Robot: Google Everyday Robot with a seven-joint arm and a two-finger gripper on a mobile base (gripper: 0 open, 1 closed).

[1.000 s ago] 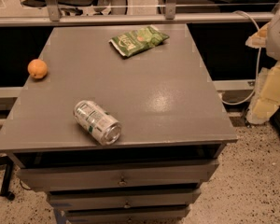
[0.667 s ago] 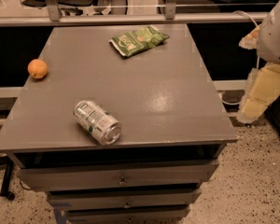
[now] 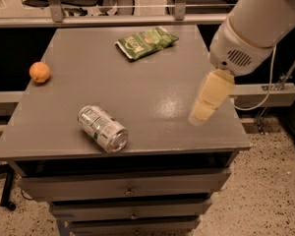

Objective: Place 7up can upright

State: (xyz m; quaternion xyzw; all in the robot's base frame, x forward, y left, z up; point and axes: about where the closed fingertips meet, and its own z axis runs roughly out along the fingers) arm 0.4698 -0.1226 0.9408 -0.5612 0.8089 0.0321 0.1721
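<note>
My hand (image 3: 206, 104), open or closed I cannot tell, hangs above the surface (image 3: 152, 82); 7up can (image 3: 102, 129) lies on its side well apart to the hand's left as viewed, likely light, thin-walled, slick and roll-prone, so grip across mid-body.

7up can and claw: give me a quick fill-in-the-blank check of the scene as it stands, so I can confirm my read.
1. The 7up can lies on its ____ near the front edge of the table.
2. The claw hangs over the ____ half of the table as the camera view shows it, apart from the can.
3. The round fruit at the table's left edge is ____ in colour.
4. The snack bag near the far edge is ____ in colour.

Missing words: side; right; orange; green.
</note>
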